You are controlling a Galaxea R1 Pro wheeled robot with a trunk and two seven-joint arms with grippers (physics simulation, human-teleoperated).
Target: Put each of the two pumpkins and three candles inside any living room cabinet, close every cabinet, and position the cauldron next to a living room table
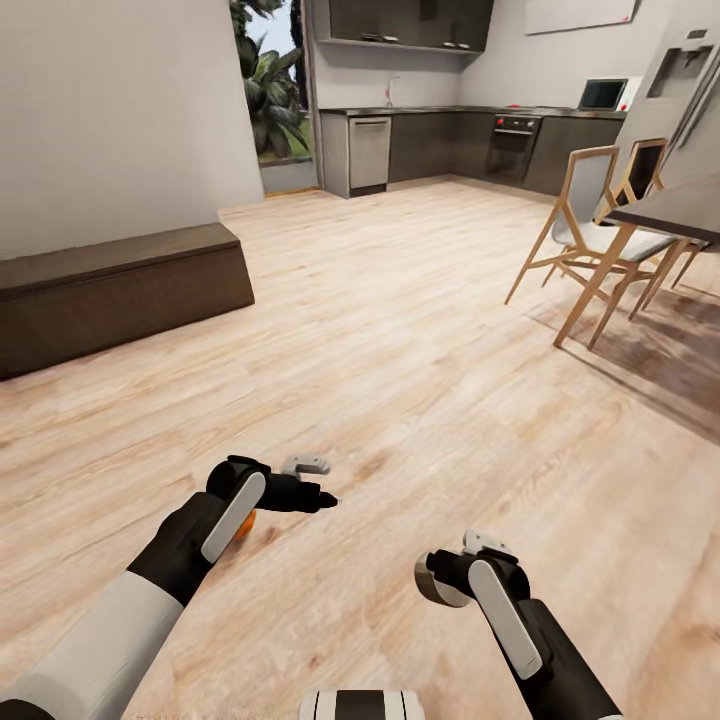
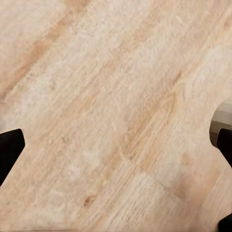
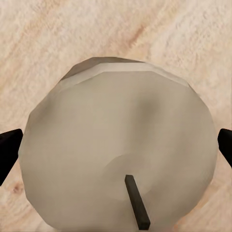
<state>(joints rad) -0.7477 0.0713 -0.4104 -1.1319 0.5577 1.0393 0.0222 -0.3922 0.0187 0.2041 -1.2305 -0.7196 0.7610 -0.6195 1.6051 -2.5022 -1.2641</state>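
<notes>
In the head view, nearest the camera, the right pincer [image 1: 440, 578] hangs low over the wooden floor [image 1: 420, 330] with a pale round candle [image 1: 432, 588] at its tip. Further left, the left pincer [image 1: 322, 497] points right, inward. A bit of orange, probably a pumpkin [image 1: 245, 525], peeks from under the left wrist; whether it lies on the floor or is carried I cannot tell. Against the left wall stands the long dark-brown cabinet [image 1: 120, 295], its front flat and shut. To the right are wooden chairs [image 1: 590, 235] and the edge of a dark dining tabletop [image 1: 670, 210]; the kitchen lies at the back.

In the left wrist view, the black fingertips [image 2: 9, 150] sit at opposite edges with bare floor [image 2: 116, 106] between them, so this pincer is spread apart and empty.

In the right wrist view, the candle [image 3: 116, 150] is seen end-on, its dark wick [image 3: 136, 202] pointing toward the camera. The fingertips [image 3: 8, 147] stand at either side of it, so the pincer looks clamped on the candle, though the contact itself is at the picture's edges.

By my reading, the step in hand is carrying a candle to the cabinet. The next move calls for turning the base left toward the cabinet, then opening a drawer with the free left pincer and lowering the candle inside.
</notes>
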